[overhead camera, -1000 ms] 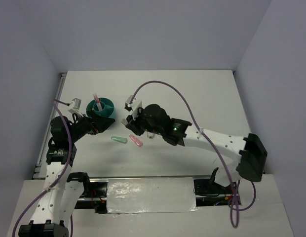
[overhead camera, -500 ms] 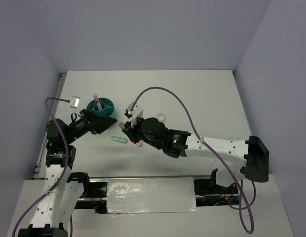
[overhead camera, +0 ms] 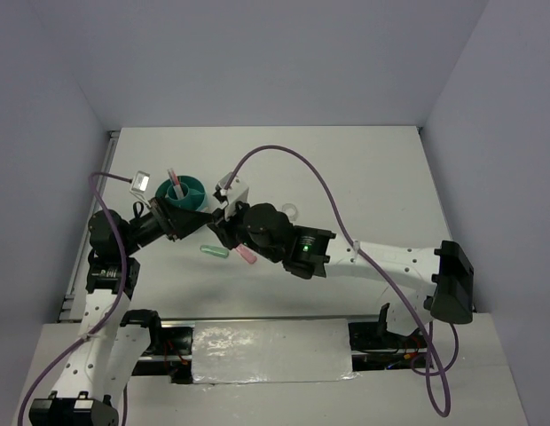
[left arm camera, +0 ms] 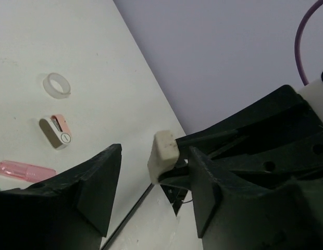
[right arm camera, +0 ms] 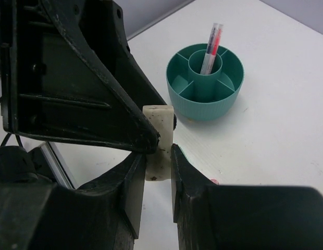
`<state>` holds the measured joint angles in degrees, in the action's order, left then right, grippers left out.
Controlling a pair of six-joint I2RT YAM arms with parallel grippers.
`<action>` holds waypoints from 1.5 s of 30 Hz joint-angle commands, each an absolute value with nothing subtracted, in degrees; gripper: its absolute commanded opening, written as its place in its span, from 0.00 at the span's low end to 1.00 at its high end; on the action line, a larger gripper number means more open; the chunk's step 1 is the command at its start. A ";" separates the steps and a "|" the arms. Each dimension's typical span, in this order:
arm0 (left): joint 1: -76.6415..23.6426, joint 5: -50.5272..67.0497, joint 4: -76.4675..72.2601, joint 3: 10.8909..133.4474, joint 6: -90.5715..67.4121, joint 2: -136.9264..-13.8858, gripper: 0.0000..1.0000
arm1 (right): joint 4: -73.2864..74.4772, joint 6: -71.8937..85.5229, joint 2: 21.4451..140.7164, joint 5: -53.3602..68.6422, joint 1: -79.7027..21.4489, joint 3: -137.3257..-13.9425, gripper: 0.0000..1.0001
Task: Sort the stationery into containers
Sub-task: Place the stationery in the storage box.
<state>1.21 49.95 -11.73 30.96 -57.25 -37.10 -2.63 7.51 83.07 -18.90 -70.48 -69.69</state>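
Observation:
The teal organiser cup [overhead camera: 188, 193] [right arm camera: 205, 83] stands at the back left with a red-pink pen [right arm camera: 212, 48] upright in its central ring. My right gripper [overhead camera: 220, 225] [right arm camera: 158, 156] is shut on a small tan-white block [right arm camera: 159, 141] [left arm camera: 163, 154] and holds it in the air. My left gripper [overhead camera: 192, 224] [left arm camera: 153, 172] is open, and the block sits between its jaws, nearer one of them. A mint-green highlighter [overhead camera: 214, 251] and a pink highlighter [overhead camera: 245, 256] [left arm camera: 25, 171] lie on the table. The clear tape ring [overhead camera: 290, 211] [left arm camera: 57, 85] lies further right.
A small grey and pink block [left arm camera: 56, 132] lies on the table between the tape ring and the pink highlighter. The right arm [overhead camera: 346, 253] stretches across the middle of the table. A purple cable [overhead camera: 302, 164] loops above it. Walls close the back and sides.
My right gripper has moved left from above the highlighters to my left gripper, bringing the block between its jaws. The tape ring has come into view.

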 commanded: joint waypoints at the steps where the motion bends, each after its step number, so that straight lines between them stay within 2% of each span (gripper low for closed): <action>1: 0.44 51.77 -17.05 31.46 -58.01 -36.91 0.64 | -4.04 6.77 84.72 -19.51 -71.01 -73.21 0.00; 2: 0.44 51.85 -17.05 31.81 -57.83 -37.09 0.52 | -4.13 6.77 84.90 -19.42 -71.10 -73.47 0.00; 5: 0.44 51.24 -15.56 32.25 -56.78 -37.70 0.38 | -3.52 6.42 85.43 -19.16 -70.93 -74.26 0.00; 7: 0.44 50.71 -15.38 32.34 -56.69 -37.70 0.35 | -2.90 5.89 86.22 -19.33 -71.45 -75.14 0.00; 10: 0.44 50.10 -14.77 32.78 -55.82 -37.97 0.18 | -2.46 5.45 86.57 -19.16 -71.63 -74.97 0.00; 11: 0.44 50.01 -14.24 33.31 -55.20 -38.23 0.07 | -2.90 5.54 86.49 -18.46 -71.72 -74.27 0.00; 12: 0.35 49.57 -13.37 33.83 -54.33 -38.75 0.00 | -3.25 5.54 85.96 -17.85 -71.72 -73.83 0.04; 13: 0.44 47.92 -9.62 35.67 -50.92 -39.02 0.00 | -3.86 5.54 85.44 -16.97 -71.72 -73.13 0.16; 14: 0.44 46.16 -6.71 36.90 -48.28 -39.37 0.00 | -4.91 5.54 84.99 -15.31 -71.54 -71.56 0.33; 15: 0.44 43.88 -3.37 38.57 -45.47 -40.16 0.00 | -5.44 5.54 83.60 -14.60 -71.37 -70.59 0.67; 17: 0.35 33.26 6.04 42.95 -37.20 -41.22 0.00 | -6.32 6.06 80.53 -11.27 -70.32 -67.09 0.93; 18: 0.44 29.13 7.80 44.20 -34.83 -42.79 0.00 | -6.68 6.50 79.20 -10.47 -69.70 -65.58 0.94; 19: 0.44 20.04 10.35 45.95 -29.85 -43.76 0.00 | -7.20 6.94 77.62 -9.94 -68.31 -63.74 0.94; 22: 1.22 11.79 7.15 46.06 -20.85 -48.94 0.00 | -9.66 8.35 70.25 -8.62 -65.75 -54.44 0.95; 25: 8.68 19.39 -0.04 45.27 -17.67 -53.96 0.00 | -8.80 8.18 63.04 -7.38 -64.43 -49.50 0.95; 28: 12.64 18.54 -7.36 46.22 -16.97 -58.78 0.00 | -5.73 6.77 56.98 -7.47 -64.60 -46.95 0.95; 38: 13.01 21.09 -21.79 47.46 -9.41 -71.27 0.00 | -4.92 4.66 49.31 -5.80 -64.42 -40.08 0.95; 45: 13.18 23.29 -30.23 45.26 -12.22 -76.37 0.02 | -5.62 4.48 46.41 -3.17 -64.42 -38.15 0.95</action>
